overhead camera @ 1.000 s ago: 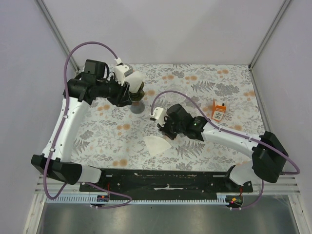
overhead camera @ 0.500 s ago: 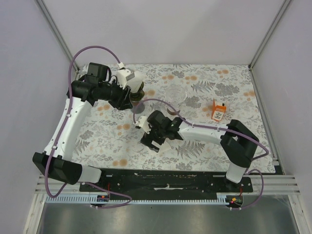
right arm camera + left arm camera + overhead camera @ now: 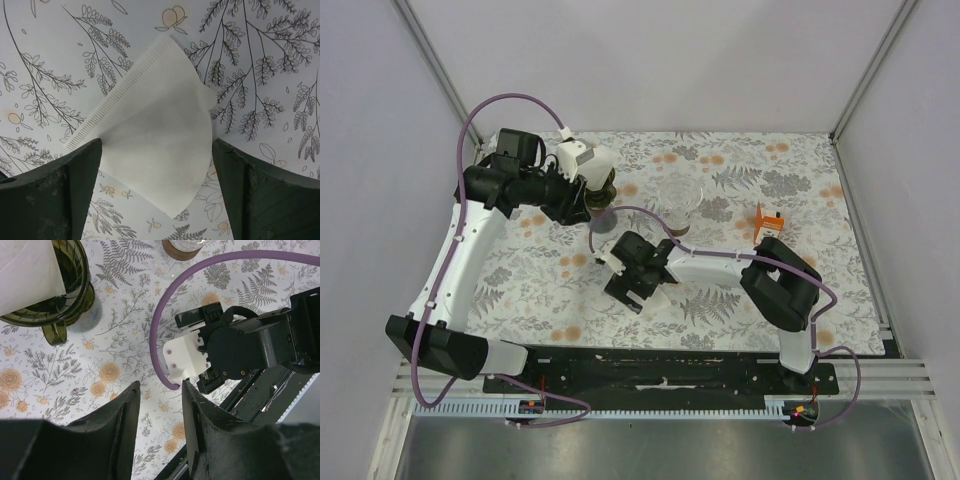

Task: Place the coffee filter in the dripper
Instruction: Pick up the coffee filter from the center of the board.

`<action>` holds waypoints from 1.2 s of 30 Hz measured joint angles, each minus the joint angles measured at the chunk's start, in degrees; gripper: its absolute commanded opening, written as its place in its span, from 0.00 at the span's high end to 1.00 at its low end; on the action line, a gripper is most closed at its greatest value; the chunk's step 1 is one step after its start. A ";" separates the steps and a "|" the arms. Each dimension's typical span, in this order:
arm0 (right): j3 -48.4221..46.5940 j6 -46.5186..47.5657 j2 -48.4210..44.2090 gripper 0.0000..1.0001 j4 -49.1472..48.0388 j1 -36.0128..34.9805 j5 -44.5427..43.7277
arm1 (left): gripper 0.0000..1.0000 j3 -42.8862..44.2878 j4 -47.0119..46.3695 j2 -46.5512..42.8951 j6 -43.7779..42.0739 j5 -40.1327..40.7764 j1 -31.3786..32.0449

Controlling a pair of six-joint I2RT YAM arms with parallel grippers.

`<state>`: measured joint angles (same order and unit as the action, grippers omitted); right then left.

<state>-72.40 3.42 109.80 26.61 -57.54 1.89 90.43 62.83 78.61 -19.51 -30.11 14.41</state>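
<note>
Right gripper (image 3: 157, 147) spread wide, straddling the coffee filter (image 3: 160, 120) flat on the tabletop (image 3: 40, 50), its edges near both fingers (image 3: 50, 200); left gripper (image 3: 160, 387) half-open, empty, beside the dripper (image 3: 75, 285).

Toward the back left of the flowered table (image 3: 800, 170), a dark dripper (image 3: 602, 192) right beside the tip of the left gripper (image 3: 586, 197), with 1 clear glass vessel (image 3: 682, 196) near it on the right. Near the middle, the right gripper (image 3: 628, 284) pointed down close over the table, at the end of an arm folded sharply at the elbow. By that elbow, 1 small orange box (image 3: 766, 220), partly covered, and 2 purple cables (image 3: 510, 100) looping over the arms.
</note>
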 measured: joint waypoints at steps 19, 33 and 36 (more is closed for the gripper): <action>-0.85 -1.64 1.97 1.00 -6.25 0.00 -0.48 | 0.55 1.29 0.20 -0.02 0.02 0.00 -0.09; -0.24 10.58 -35.91 1.00 -18.34 0.00 -9.62 | 0.32 15.91 6.60 -0.28 -3.48 -12.35 0.59; -3.23 10.34 -35.69 1.00 -20.96 0.02 -10.82 | 0.31 21.16 8.24 -0.15 -5.18 -15.54 3.48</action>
<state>-75.64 13.76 74.11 5.65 -57.52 -8.93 111.59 71.07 78.46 -24.69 -45.65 17.89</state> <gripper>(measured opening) 0.008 0.675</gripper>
